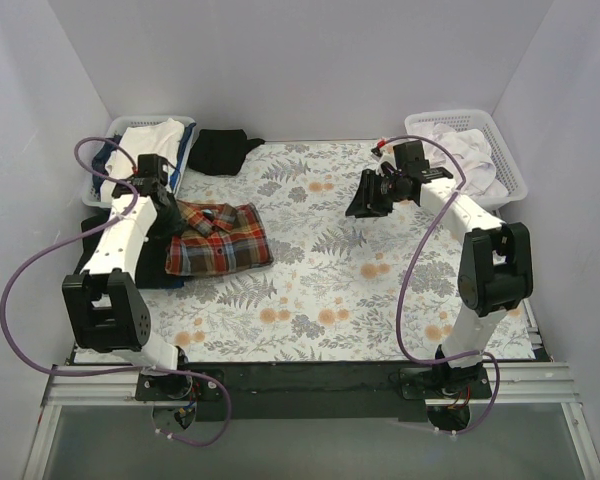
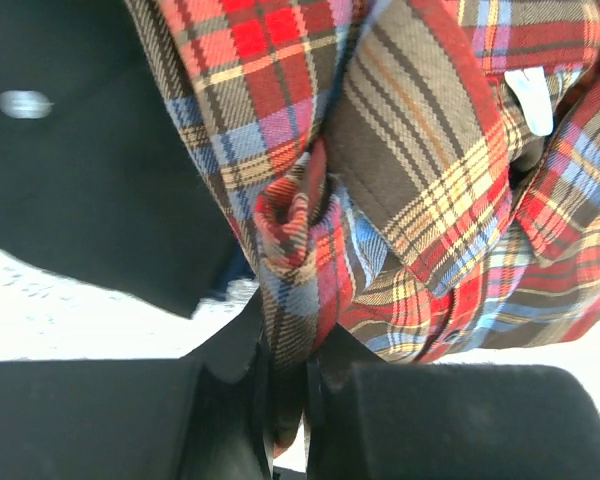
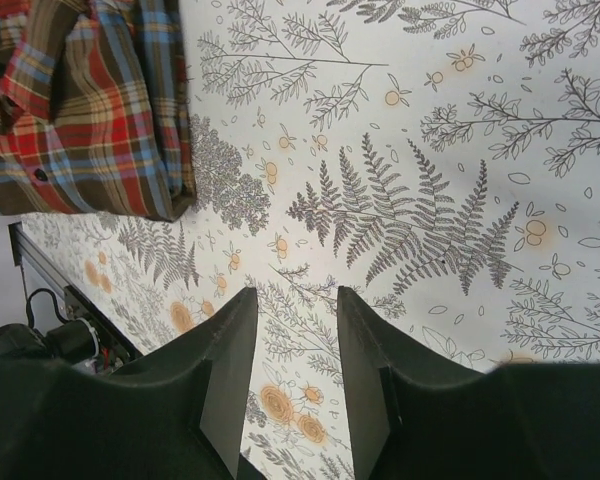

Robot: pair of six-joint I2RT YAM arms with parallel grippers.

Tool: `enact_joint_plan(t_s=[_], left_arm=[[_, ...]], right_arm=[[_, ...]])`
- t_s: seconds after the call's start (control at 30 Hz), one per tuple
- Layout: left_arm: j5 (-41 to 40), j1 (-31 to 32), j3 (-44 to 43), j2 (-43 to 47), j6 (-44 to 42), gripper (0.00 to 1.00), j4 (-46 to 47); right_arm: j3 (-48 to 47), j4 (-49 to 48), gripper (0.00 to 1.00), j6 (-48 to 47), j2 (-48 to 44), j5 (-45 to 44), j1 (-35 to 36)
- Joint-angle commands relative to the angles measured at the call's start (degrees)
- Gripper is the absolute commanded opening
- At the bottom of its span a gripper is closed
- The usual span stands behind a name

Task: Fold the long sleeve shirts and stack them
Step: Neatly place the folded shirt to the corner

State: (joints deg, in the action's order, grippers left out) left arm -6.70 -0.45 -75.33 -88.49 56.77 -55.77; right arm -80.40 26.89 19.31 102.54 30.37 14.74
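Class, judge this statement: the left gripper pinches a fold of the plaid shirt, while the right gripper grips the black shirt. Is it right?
One part is wrong. The left gripper does pinch a fold of the plaid shirt, but the right gripper grips nothing: the right wrist view shows its jaws apart over the bare fern-print tablecloth.

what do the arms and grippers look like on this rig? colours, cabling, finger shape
Both alike. Left arm and right arm: white link shells, blocky black joint housings. A purple cable loops loosely alongside each arm. Left gripper and right gripper are matte black, each with two flat, wedge-shaped fingers. No legible markings.
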Motion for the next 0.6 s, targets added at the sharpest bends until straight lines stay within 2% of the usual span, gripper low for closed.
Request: enact_joint_plan(t_s=[0.0,0.3,0.57], left_arm=[[-3.49,-4.72,-2.9,5.69,-0.79,0.0,-3.2],[-7.44,-10.36,-0.78,10.62,-2.1,0.0,-2.25],[-12.98,-16.94,-5.0,4.48,0.0,0.0,-1.19]], right_arm=[[2.0,-0.79,0.45,-0.24,-3.4,1.88,-0.24],[9.11,-1.58,0.45,-1.2,-6.74,1.45,-0.24],[13.25,-2.9,0.44,-1.64,-9.99,1.36,-0.33]])
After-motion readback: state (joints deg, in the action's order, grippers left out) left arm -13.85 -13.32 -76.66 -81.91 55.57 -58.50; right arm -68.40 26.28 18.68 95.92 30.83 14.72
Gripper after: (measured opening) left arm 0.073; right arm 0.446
